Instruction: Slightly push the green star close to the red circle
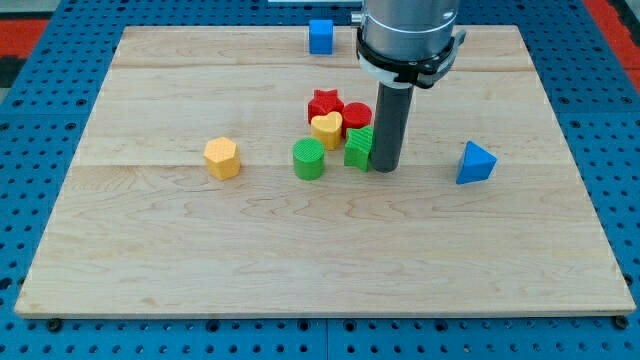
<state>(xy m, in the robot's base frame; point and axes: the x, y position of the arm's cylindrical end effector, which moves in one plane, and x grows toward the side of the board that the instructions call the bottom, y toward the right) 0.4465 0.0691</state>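
Note:
The green star [358, 147] sits near the board's middle, just below the red circle [357, 119] and touching or almost touching it. My tip [386, 168] rests on the board right against the green star's right side. A yellow heart [326, 128] lies to the left of the red circle, with a red star [324, 104] above it.
A green cylinder [308, 159] stands left of the green star. A yellow hexagon [222, 157] lies further left. A blue triangle [475, 163] is at the right, a blue cube [320, 36] at the top edge of the wooden board [150, 260].

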